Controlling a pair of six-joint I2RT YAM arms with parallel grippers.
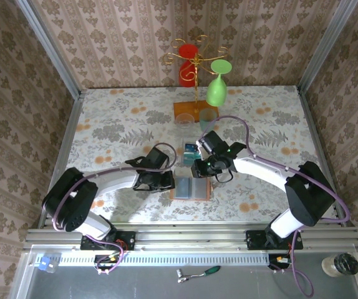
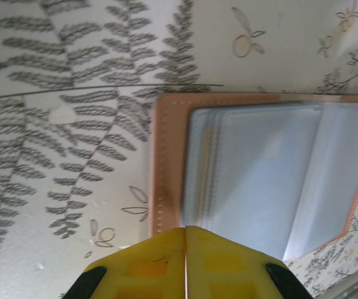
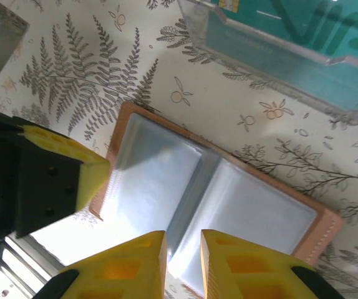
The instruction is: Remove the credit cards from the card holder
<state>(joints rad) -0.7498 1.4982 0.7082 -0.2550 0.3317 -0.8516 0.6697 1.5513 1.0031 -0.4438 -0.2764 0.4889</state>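
Note:
The card holder (image 1: pixel 191 188) lies open and flat on the floral table, brown rim around pale grey-blue pockets (image 2: pixel 260 174). My left gripper (image 2: pixel 185 229) is shut, its yellow tips pressed together right at the holder's left brown edge (image 2: pixel 166 162); from above the left gripper (image 1: pixel 168 182) sits at that same side. My right gripper (image 3: pixel 183 240) hovers over the holder's centre fold (image 3: pixel 194 187), jaws a narrow gap apart with nothing between them. Teal credit cards (image 3: pixel 291 31) rest in a clear plastic tray (image 1: pixel 190 151) just behind the holder.
A gold rack on an orange-brown base (image 1: pixel 187 111) stands at the back centre with a green glass (image 1: pixel 217 90) hanging from it and a red cup (image 1: pixel 188 62) behind. A clear glass (image 1: pixel 207 118) stands beside the base. Patterned walls close in three sides.

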